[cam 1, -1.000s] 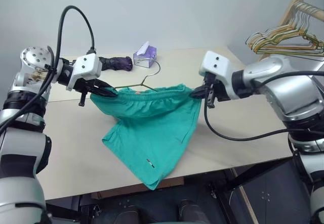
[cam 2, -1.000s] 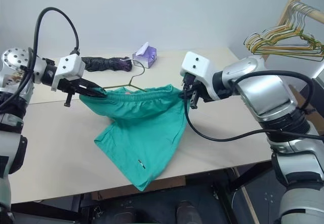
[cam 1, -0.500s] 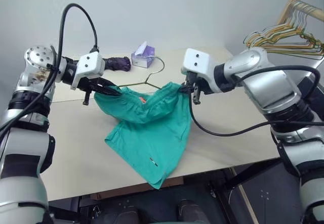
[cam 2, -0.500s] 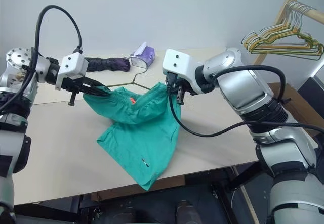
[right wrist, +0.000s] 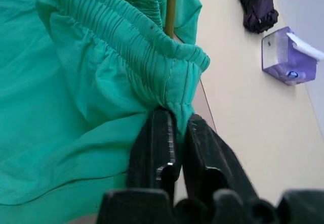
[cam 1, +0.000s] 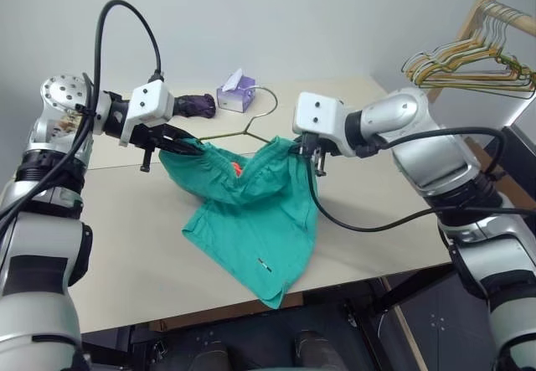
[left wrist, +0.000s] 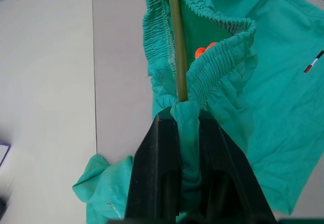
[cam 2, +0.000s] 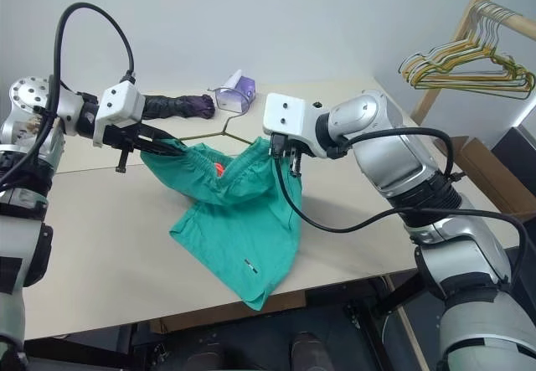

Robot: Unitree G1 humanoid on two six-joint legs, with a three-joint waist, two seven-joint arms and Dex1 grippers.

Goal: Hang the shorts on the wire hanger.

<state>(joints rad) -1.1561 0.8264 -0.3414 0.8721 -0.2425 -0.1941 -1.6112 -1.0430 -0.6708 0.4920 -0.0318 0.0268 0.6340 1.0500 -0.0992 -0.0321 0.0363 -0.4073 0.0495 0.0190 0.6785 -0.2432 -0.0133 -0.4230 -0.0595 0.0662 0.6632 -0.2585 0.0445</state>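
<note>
The shorts (cam 1: 251, 212) hung in the air over the counter (cam 1: 117, 245), strung by the waistband between the two arms, with the legs trailing down onto the counter top near its front edge. The left tool (cam 1: 186, 145) was clamped narrow on one end of the gathered waistband, and its wrist view showed the wire hanger (left wrist: 177, 47) running straight along inside the elastic and meeting the cloth at the fingers (left wrist: 157, 183), so that end looked pinned together with the wire. The right tool (cam 2: 280, 155) had its black fingers nearly together with a fold of the waistband's other end between them; whether that grip was firm or loosening I could not tell. The hanger's hook stood out behind the cloth toward the back of the counter. By my judgement the job was well along: the wire was inside the waist, the band sagged in the middle, and what remained was to settle the cloth evenly on the wire and let go. At the back of the counter lay a dark bundled cloth (cam 1: 194, 104) and a purple tissue box (cam 1: 237, 95), well apart from the work, and a rack of bunched hangers (cam 1: 469, 57) stood off to the right; nothing blocked the arms.
</note>
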